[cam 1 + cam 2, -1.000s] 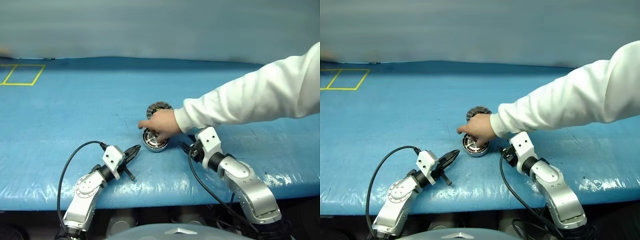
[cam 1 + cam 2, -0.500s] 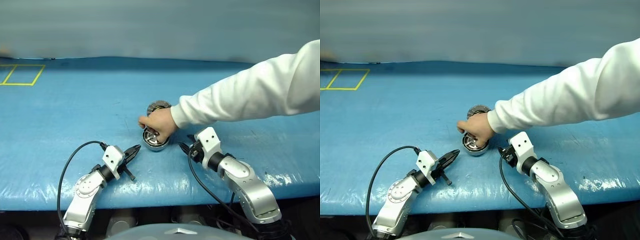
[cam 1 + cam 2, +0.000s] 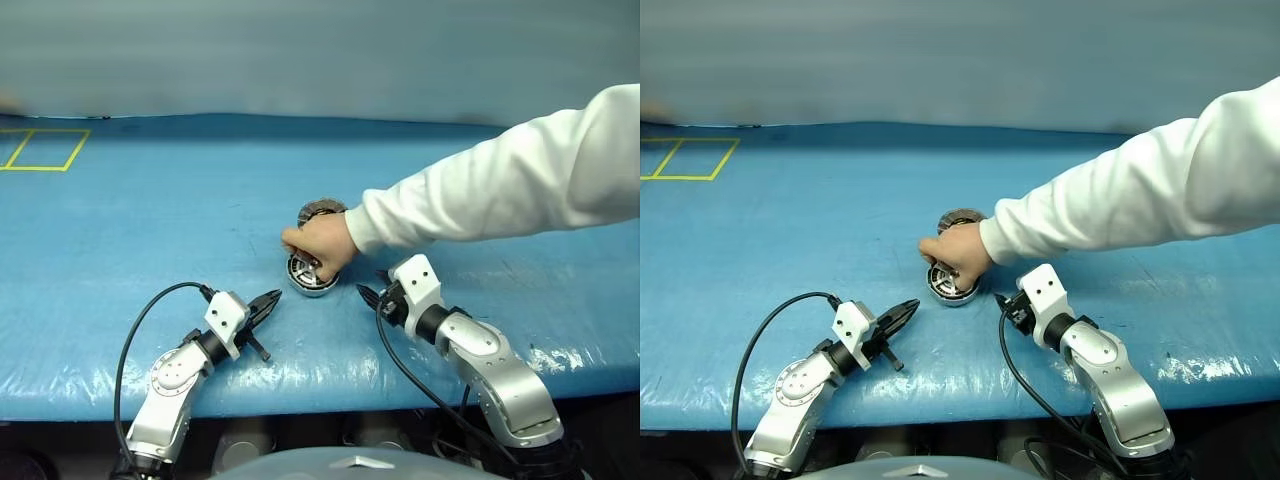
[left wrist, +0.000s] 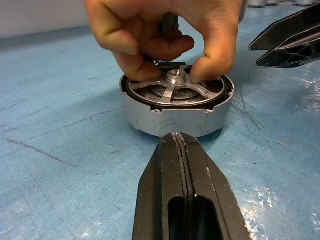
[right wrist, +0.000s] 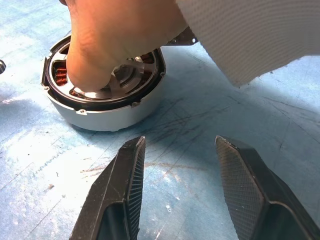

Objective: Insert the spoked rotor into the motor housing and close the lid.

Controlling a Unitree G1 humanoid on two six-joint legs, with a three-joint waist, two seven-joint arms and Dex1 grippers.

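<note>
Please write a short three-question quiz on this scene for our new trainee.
1. True or false: the left tool is shut and holds nothing.
2. What touches the rotor sitting in the housing?
A. the right tool
B. a person's hand
C. the left tool
3. Fill in: the lid lies on the table just ____ the housing, as seen from the head.

Key:
1. True. Its fingers are pressed together, short of the housing.
2. B. The fingertips rest on the spokes; both tools stand clear, the right one open and empty.
3. Behind, partly hidden by the hand.
</note>
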